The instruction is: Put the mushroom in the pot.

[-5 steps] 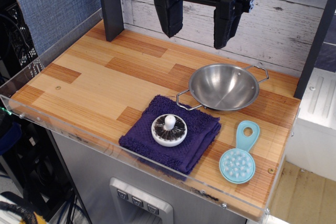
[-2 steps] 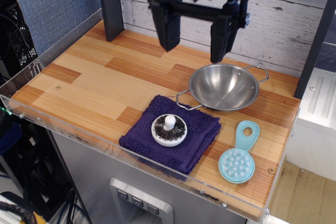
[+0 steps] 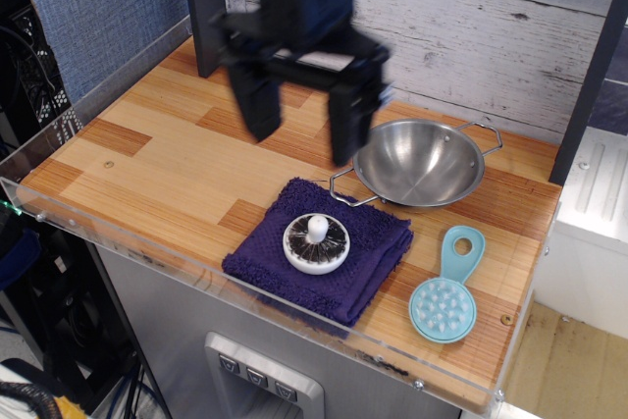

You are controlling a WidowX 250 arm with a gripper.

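Single view: gripper (image 3: 300, 134) blurred, hanging above the wooden table (image 3: 167, 159) behind the purple cloth (image 3: 319, 262), fingers (image 3: 259, 105) spread wide, nothing between them; mushroom (image 3: 316, 242) upturned on the cloth, gills and stem knob up, below and in front of the gripper, not touched. Pot (image 3: 419, 162) upright just behind the cloth's right corner, beside the right finger; light-blue scrubber (image 3: 446, 296) right of the cloth, near the front edge.
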